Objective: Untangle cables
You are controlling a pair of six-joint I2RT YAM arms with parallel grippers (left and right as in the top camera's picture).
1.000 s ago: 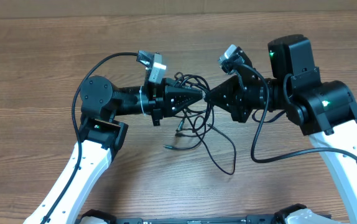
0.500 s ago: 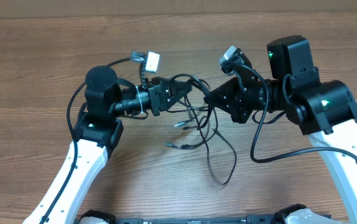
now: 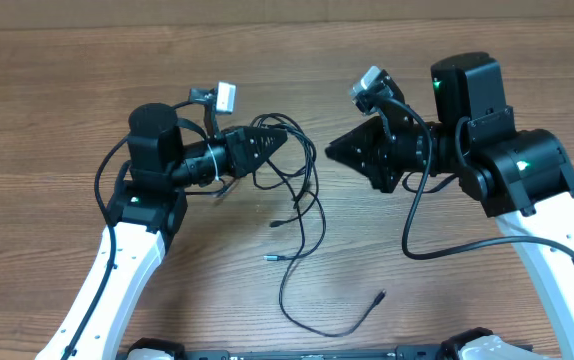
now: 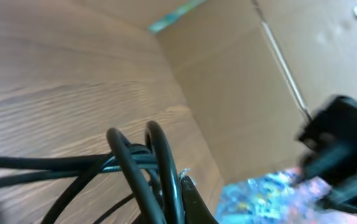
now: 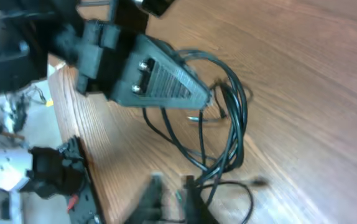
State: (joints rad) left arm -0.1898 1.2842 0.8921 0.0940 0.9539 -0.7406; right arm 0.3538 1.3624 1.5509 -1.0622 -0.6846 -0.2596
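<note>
At table (image 3: 47, 90) centre: left gripper (image 3: 285, 138) pinched on the cables (image 3: 302, 215) at their knotted loops; strands trail toward 6 o'clock. Right gripper (image 3: 329, 152), at 3 o'clock of the knot, touches nothing; jaw gap unclear. Risk: a one-sided pull drags the bundle and tightens the knot.

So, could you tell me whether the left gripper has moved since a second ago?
Yes. The left gripper has drawn back leftward, away from the right gripper, which stayed put; their tips nearly met before, now a gap separates them.
</note>
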